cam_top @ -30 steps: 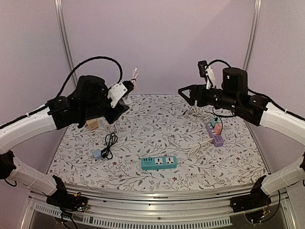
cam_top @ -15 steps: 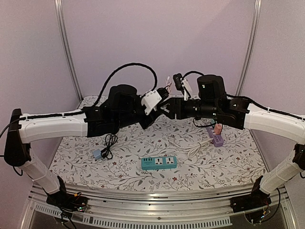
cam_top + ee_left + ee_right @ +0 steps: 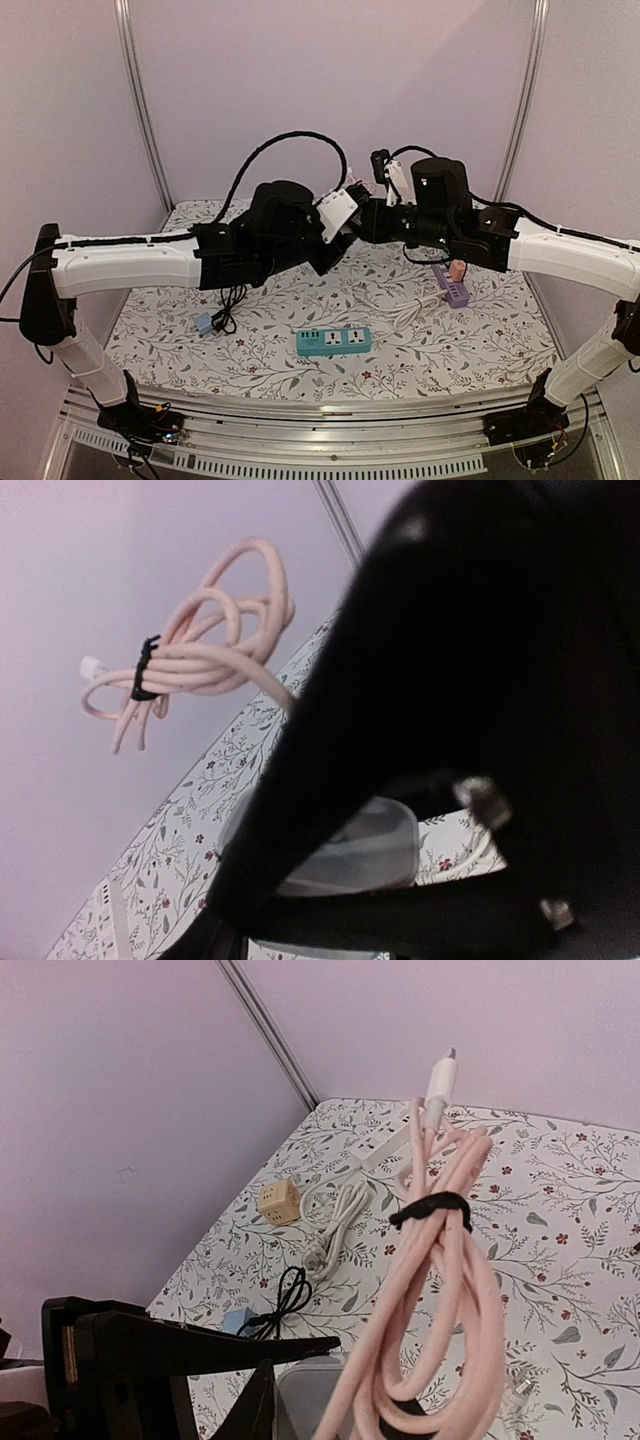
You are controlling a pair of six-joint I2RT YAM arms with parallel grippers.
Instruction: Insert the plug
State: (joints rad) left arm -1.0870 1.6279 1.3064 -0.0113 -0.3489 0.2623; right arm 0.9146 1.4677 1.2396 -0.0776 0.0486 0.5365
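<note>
Both arms meet high over the middle of the table. My left gripper (image 3: 338, 243) is shut on a pale grey-white plug block (image 3: 312, 1398), which also shows between its dark fingers in the left wrist view as the plug (image 3: 345, 852). A bundled pink cable (image 3: 440, 1260), tied with a black strap, runs up from the plug. My right gripper (image 3: 363, 226) is closing on the plug block, and its dark body fills much of the left wrist view. The cable's white end (image 3: 440, 1072) points upward. The teal power strip (image 3: 333, 341) lies flat near the front.
A purple power strip (image 3: 452, 288) with pink and teal plugs in it lies at the right. A tan cube socket (image 3: 277, 1201) and a coiled white cord (image 3: 335, 1222) sit at the back left. A blue adapter with a black cable (image 3: 212, 318) lies at the front left.
Both arms swung inward from the sides and met over the table's middle. The left carried the plug and pink cable along. The right gripper went from open to closing on the plug.
</note>
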